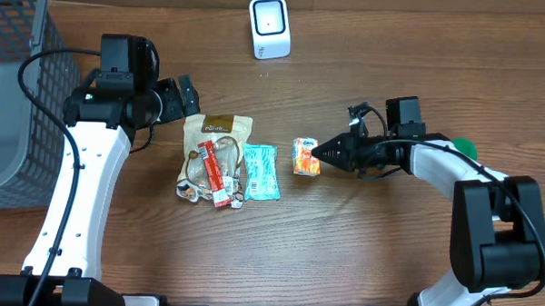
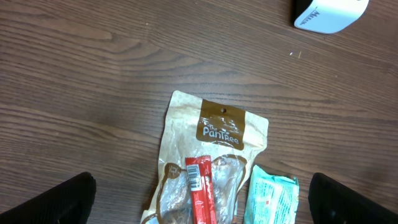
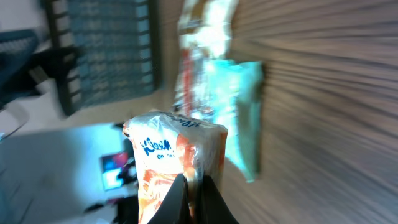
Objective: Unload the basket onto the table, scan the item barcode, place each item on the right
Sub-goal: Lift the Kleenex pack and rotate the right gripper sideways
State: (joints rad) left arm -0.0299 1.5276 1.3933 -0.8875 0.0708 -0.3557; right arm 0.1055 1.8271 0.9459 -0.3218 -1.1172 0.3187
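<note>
My right gripper point(image 1: 320, 155) is shut on the edge of a small orange tissue packet point(image 1: 305, 156), holding it just right of the pile; in the right wrist view the packet point(image 3: 177, 155) stands pinched between the dark fingertips point(image 3: 211, 199). A white barcode scanner point(image 1: 269, 27) stands at the back of the table, its corner point(image 2: 329, 14) in the left wrist view. My left gripper point(image 1: 185, 95) hangs open above a tan snack bag point(image 2: 211, 155), with a red stick pack point(image 2: 202, 196) lying on it and a teal packet point(image 2: 270, 199) beside.
A grey mesh basket point(image 1: 16, 89) stands at the far left edge. The tan bag point(image 1: 213, 151), red stick point(image 1: 215, 174) and teal packet point(image 1: 260, 171) lie in a pile at mid-table. A green object point(image 1: 465, 146) peeks out behind the right arm.
</note>
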